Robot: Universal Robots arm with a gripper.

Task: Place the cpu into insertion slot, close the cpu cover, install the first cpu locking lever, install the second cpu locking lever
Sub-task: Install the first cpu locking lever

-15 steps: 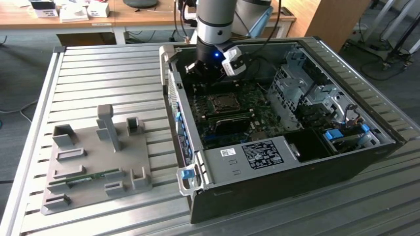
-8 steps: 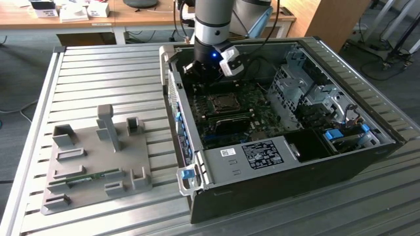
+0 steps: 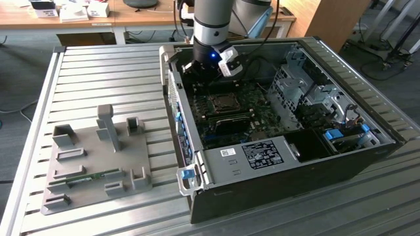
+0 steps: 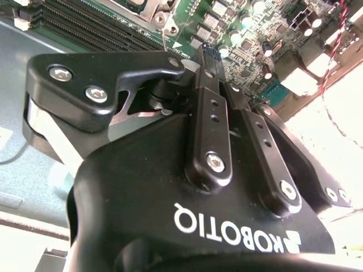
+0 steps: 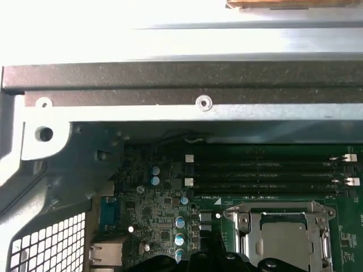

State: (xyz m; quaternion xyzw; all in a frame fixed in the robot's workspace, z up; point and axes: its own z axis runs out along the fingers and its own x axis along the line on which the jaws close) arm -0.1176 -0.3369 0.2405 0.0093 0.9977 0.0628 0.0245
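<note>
One robot arm is hovering inside an open computer case at the upper centre of the exterior view. Its gripper is hanging just above the green circuit board, slightly toward the frame's top from the insertion slot at the picture's middle. The pincer looks closed and empty. In the first wrist view the cpu is sitting in the socket, its silver-grey top showing through the window of the cpu cover, which is lying flat over it beside the long black memory slots. A thin wire rod, probably a locking lever, is standing up just beside the gripper in the second wrist view. Judging by this, the work is sitting at the lever stage. Doing it well is calling for catching the rod near its free end, sweeping it along its own arc and tucking it under its catch without scraping the nearby capacitors. A grey parts fixture is resting on the slatted table at the exterior view's left.
</note>
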